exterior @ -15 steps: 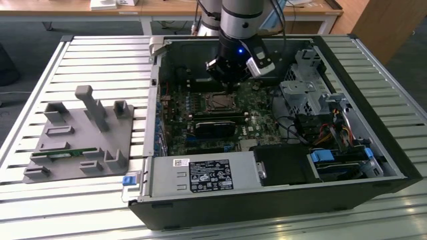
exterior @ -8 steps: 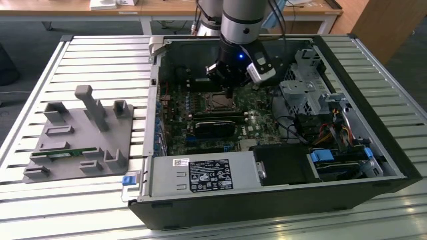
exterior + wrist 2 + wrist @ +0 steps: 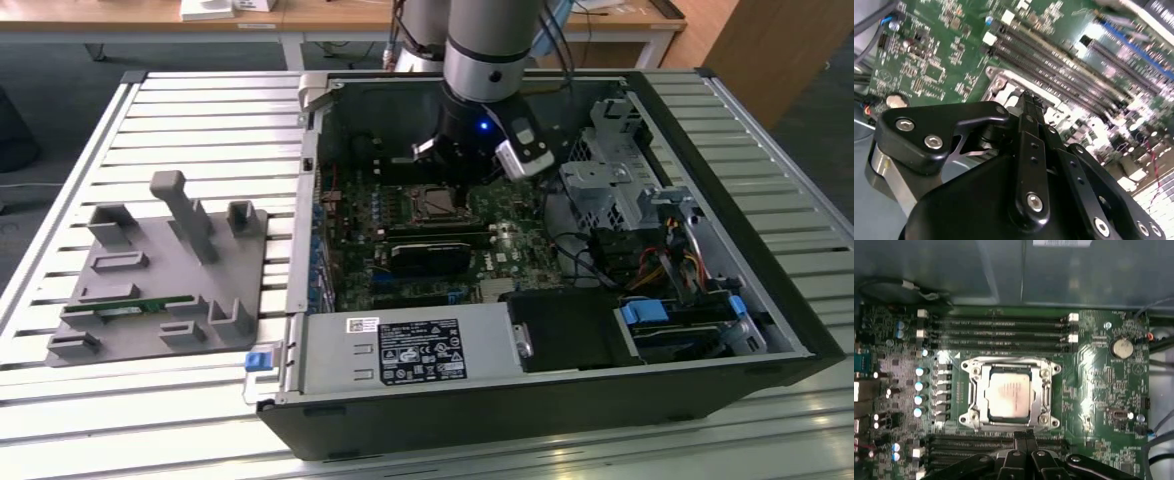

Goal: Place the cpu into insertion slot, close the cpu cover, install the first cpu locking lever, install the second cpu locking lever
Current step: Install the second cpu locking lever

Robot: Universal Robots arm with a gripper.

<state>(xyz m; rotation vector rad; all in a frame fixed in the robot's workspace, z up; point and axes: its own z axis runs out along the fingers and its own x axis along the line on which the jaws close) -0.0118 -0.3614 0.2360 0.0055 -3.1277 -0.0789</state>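
The arm is down inside the open PC case [image 3: 561,400], its gripper [image 3: 1025,436] hanging just over the motherboard [image 3: 1094,390] beside the socket. In the first wrist view the fingers [image 3: 1025,440] look pressed together, tip against tip, with nothing between them. The second wrist view says the same: black fingers [image 3: 1030,107] meeting at one narrow point just above the socket's metal edge.

The cpu [image 3: 1008,396] lies flat in the slot [image 3: 1040,396], silver top up. The cover [image 3: 1010,371] is down around it, its frame bordering the chip on all sides. From the exterior view you can pick out the socket [image 3: 434,203] just below the wrist, with the dark card [image 3: 434,255] nearer to the camera.

Memory slots [image 3: 999,332] run along one side of the socket, more of them [image 3: 969,442] along the other side by the fingertips. A coin battery [image 3: 1120,347] sits well off to the side. Outside the case, a grey fixture [image 3: 160,280] rests on the slatted table [image 3: 80,420].
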